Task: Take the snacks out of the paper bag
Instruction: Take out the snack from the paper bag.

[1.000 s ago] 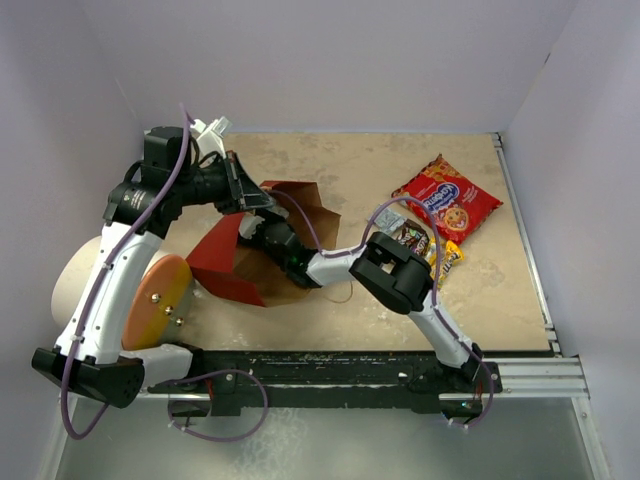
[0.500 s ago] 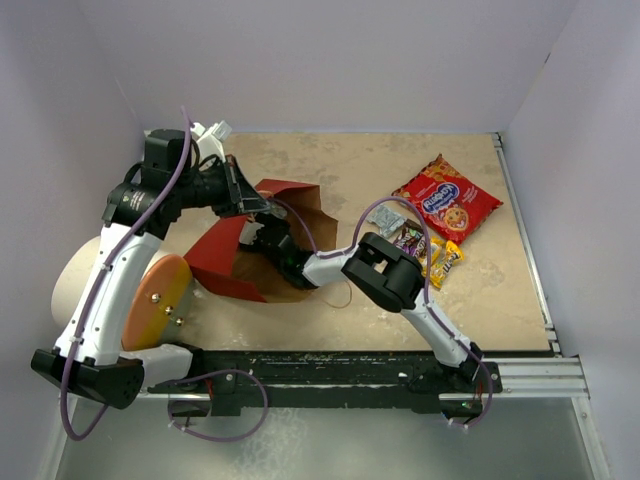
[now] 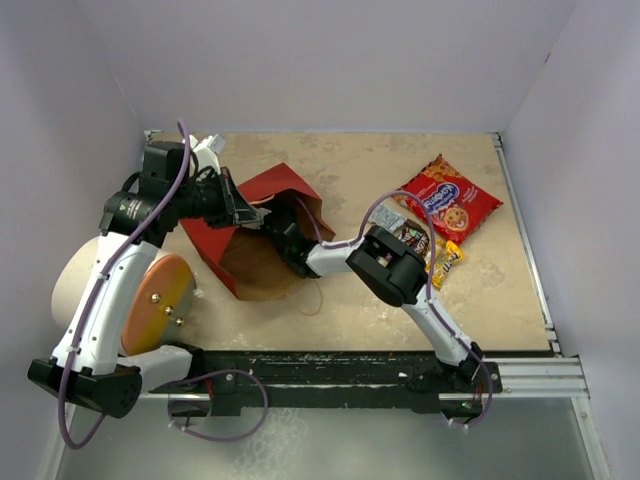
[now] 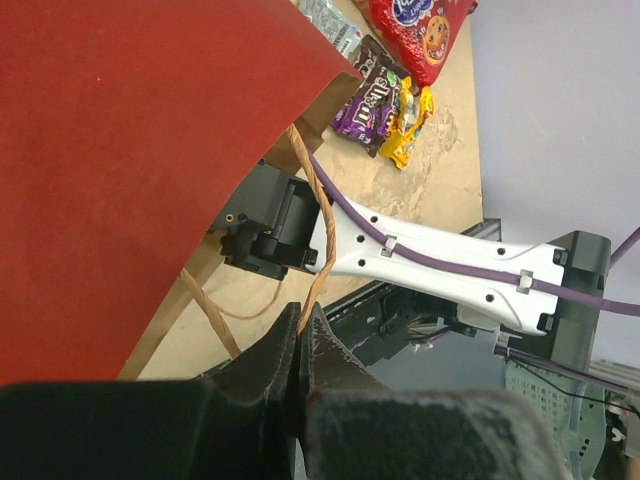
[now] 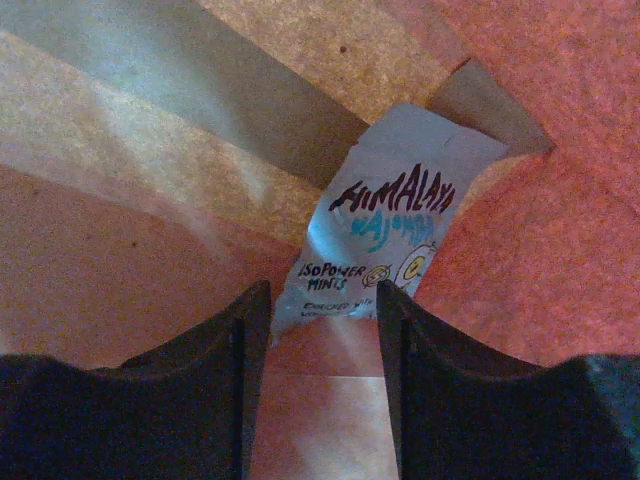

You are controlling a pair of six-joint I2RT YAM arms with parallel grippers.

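As the left end effector (image 4: 300, 338) pinches one handle (image 4: 319, 228), the right end effector (image 5: 320, 302) gapes around one packet (image 5: 388, 222).

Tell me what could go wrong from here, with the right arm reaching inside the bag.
1. The left gripper holds the paper bag only by its thin string handle. The string could slip or tear, and the bag would sag onto the right arm.
2. The right gripper is open, with its fingers either side of the mint packet's lower corner. Closing might catch only the edge, or pinch the bag's paper too.
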